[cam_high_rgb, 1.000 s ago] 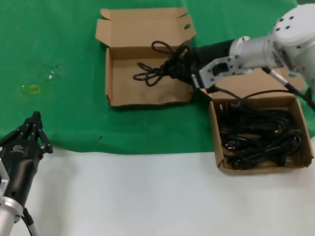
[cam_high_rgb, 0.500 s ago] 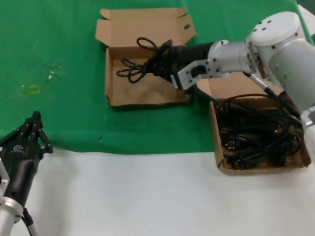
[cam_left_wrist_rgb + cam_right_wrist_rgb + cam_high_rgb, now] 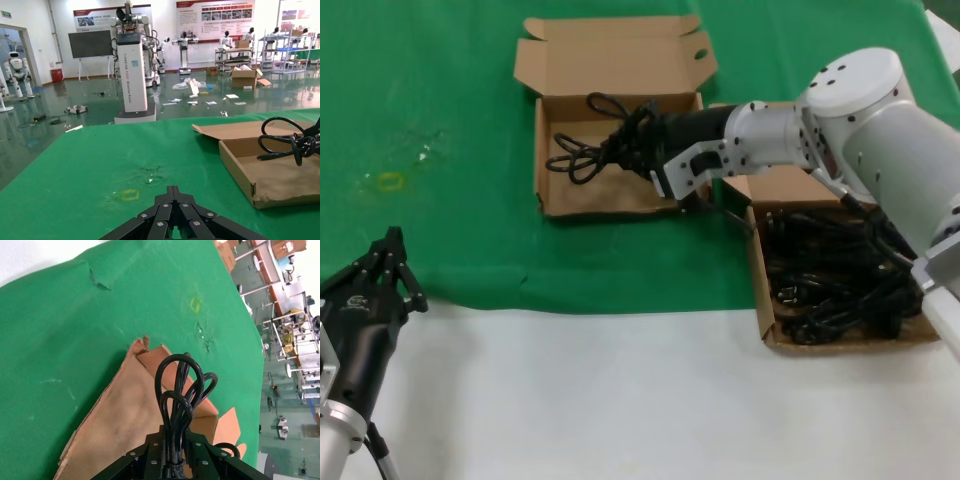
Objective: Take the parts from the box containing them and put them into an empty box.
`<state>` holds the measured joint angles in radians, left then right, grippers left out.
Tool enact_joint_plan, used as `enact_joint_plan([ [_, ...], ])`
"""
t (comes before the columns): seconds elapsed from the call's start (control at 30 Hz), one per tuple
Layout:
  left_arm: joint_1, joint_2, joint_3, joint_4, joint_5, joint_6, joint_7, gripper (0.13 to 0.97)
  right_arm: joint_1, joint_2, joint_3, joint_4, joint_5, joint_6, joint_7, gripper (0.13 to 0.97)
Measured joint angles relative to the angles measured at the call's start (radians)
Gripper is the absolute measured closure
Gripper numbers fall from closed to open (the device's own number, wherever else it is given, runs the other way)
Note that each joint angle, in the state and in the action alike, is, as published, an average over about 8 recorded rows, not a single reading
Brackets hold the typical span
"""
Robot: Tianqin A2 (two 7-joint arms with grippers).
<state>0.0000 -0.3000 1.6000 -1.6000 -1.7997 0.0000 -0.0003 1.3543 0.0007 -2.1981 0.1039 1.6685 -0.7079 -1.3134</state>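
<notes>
The right end effector point(image 3: 642, 148) is reaching across from the right and gripping a coiled power cord point(image 3: 582, 152), its fingers clamped on the bundle. The cord's loops are hanging over the floor of the empty box point(image 3: 570, 190), which is lying on the far part of the green cloth point(image 3: 440, 80) with its short wide lid panel point(image 3: 610, 50) folded back on the far side. In the head view, the arm's forearm is crossing this box's right wall, and a cable point(image 3: 740, 215) from the wrist is trailing over the gap between the two boxes. To the right, nearer the desk's edge, the box containing the cords point(image 3: 765, 300) is sitting full of tangled black cords point(image 3: 840, 280). The left end effector point(image 3: 382, 270) is waiting at the near left with fingers closed together, over the cloth's near edge beside the white desk point(image 3: 620, 400), well apart from both boxes. Open cloth is lying to the left of the empty box.
</notes>
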Motion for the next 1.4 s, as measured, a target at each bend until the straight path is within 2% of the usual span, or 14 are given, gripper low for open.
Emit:
enact_joint_plan([
  [0.47,0.000,0.000,0.000,0.000,0.000,0.000,0.000,0.953,0.000,-0.001,-0.163,-0.002,0.165,0.073,-0.001,0.878],
  [0.77,0.000,0.000,0.000,0.000,0.000,0.000,0.000,0.953,0.001,-0.001,-0.227,0.002,0.245,0.082,-0.005,0.801],
  [1.03,0.000,0.000,0.000,0.000,0.000,0.000,0.000,0.953,0.006,-0.001,-0.223,-0.001,0.264,0.069,-0.015,0.652],
  [1.17,0.000,0.000,0.000,0.000,0.000,0.000,0.000,0.953,0.006,-0.001,-0.223,-0.001,0.264,0.069,-0.015,0.652],
  [1.4,0.000,0.000,0.000,0.000,0.000,0.000,0.000,0.934,0.006,-0.001,-0.223,-0.001,0.264,0.069,-0.015,0.462],
])
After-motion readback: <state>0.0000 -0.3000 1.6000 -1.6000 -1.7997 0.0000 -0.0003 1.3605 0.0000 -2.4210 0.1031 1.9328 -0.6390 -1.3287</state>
